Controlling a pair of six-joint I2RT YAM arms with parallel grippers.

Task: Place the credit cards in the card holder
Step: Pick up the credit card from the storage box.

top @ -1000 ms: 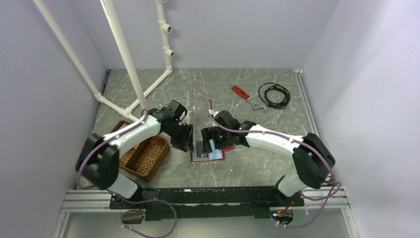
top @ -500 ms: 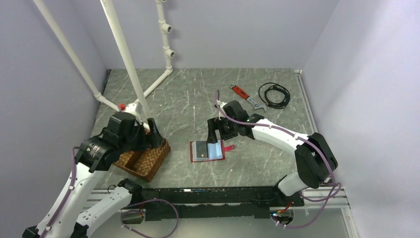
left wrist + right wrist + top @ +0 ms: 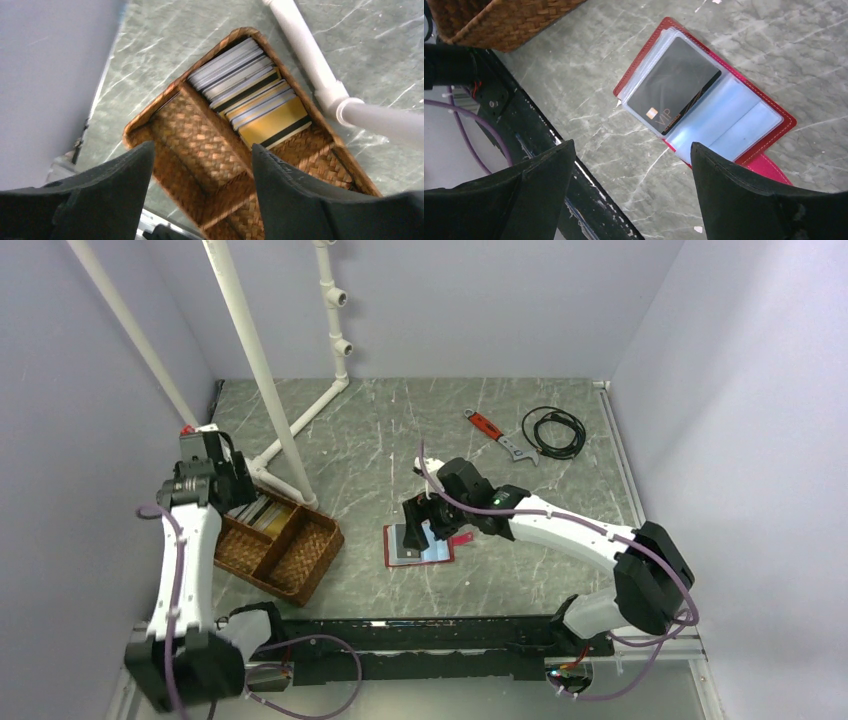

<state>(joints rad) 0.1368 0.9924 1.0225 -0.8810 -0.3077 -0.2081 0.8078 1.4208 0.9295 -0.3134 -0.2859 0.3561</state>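
Note:
The red card holder lies open on the table, also in the right wrist view. A dark card marked VIP sits in its left clear sleeve; the right sleeves look pale blue. My right gripper hovers over the holder, open and empty. Several credit cards, grey ones and a gold one, are stacked in the far compartment of the wicker tray. My left gripper is above the tray, open and empty.
The wicker tray stands at the left. White pipes rise just behind it, and one runs beside the tray. A red-handled wrench and a black cable coil lie at the back right. A black rail lines the near edge.
My left arm has swung from beside the holder leftward to above the tray. My right gripper rose back off the holder, then came down over it again.

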